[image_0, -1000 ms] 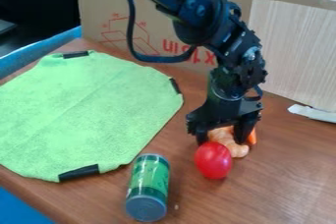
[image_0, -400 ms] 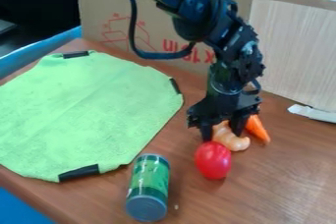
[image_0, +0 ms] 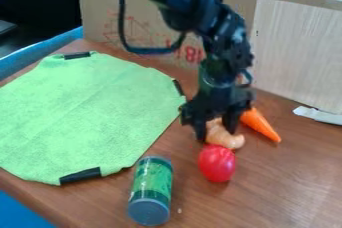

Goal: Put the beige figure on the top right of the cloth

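carrot [image_0: 261, 125] beside the hand [image_0: 215, 131], red object [image_0: 217, 163] just in front

On the table [image_0: 267, 192], the figure [image_0: 227, 138] lay between the fingers [image_0: 200, 132], the tomato [image_0: 217, 164] just before them, the carrot [image_0: 262, 124] to their right, the can [image_0: 152, 184] before them and leftward, the cloth [image_0: 87, 112] to their left and the cardboard [image_0: 100, 2] behind.

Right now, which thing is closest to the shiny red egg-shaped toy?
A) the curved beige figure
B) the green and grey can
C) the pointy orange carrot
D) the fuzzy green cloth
A: the curved beige figure is right behind the shiny red egg-shaped toy, with hardly any table between them.
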`<action>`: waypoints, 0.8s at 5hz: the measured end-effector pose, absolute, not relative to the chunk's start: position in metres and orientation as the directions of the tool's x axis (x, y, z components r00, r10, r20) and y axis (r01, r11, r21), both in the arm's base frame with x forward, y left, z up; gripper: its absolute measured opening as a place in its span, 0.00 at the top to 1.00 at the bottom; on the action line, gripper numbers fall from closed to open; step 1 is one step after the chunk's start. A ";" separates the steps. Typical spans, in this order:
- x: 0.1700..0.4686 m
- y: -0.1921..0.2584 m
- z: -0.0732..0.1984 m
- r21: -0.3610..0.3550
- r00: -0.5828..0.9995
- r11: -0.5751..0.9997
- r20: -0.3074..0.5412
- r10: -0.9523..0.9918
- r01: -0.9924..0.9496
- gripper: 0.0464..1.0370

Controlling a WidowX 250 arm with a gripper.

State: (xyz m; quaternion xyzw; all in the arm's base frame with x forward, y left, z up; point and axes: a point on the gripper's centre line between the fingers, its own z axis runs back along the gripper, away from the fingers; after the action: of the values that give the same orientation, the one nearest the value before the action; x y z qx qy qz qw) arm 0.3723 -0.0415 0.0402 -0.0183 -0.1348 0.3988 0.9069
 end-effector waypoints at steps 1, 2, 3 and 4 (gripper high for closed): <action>0.377 -0.032 0.065 -0.184 0.624 0.665 0.238 0.745 -0.724 0.40; 0.379 -0.011 0.082 -0.217 0.594 0.635 0.230 0.771 -0.741 0.40; 0.386 0.012 0.093 -0.235 0.559 0.607 0.244 0.793 -0.759 0.40; 0.395 0.035 0.105 -0.242 0.512 0.579 0.290 0.809 -0.779 0.40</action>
State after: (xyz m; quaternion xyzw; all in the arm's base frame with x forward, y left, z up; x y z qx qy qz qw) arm 0.3952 0.0349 0.1054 -0.0402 -0.1882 0.4570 0.8684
